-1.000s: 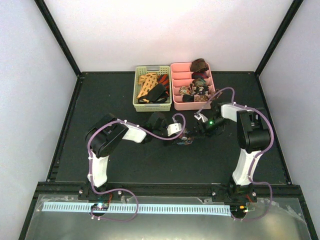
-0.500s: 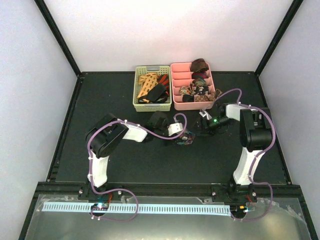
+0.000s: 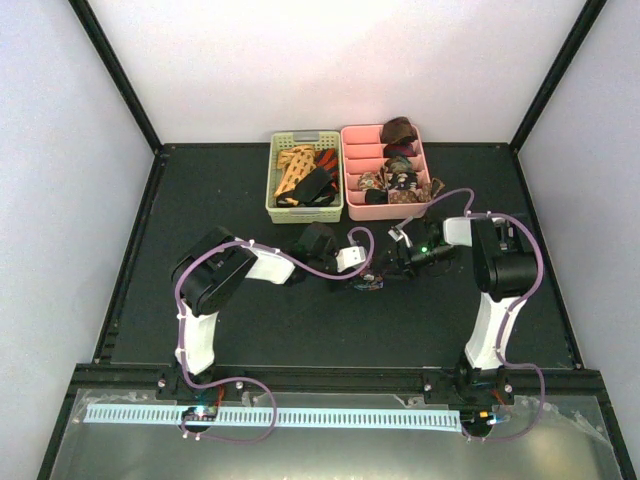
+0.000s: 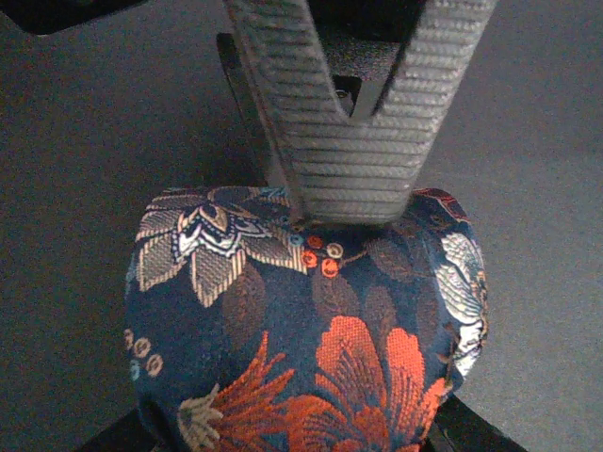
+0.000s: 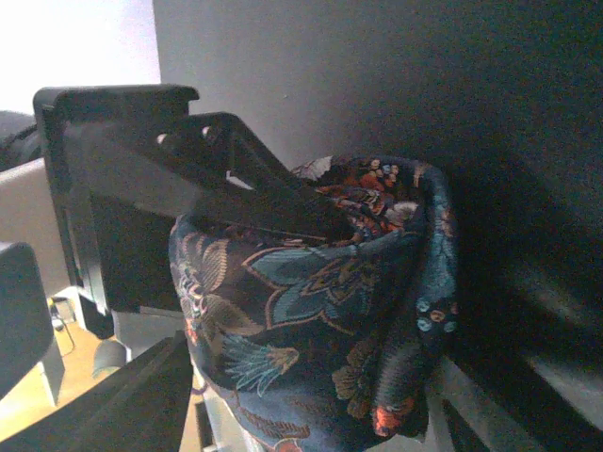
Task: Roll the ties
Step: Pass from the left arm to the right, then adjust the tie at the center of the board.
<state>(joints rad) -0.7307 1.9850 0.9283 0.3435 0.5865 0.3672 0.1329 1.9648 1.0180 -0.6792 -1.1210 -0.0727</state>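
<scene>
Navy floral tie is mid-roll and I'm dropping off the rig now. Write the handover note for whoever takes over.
Left gripper: closed on the navy floral tie, a partly formed coil between the two arms, low over the table.
Right gripper: at the same coil, a finger on either side; whether it grips is unclear.
Done: several rolled ties sit in the pink tray.
Left: finish this coil and tray it, then roll the loose ties in the green basket, the orange lattice tie among them.
</scene>
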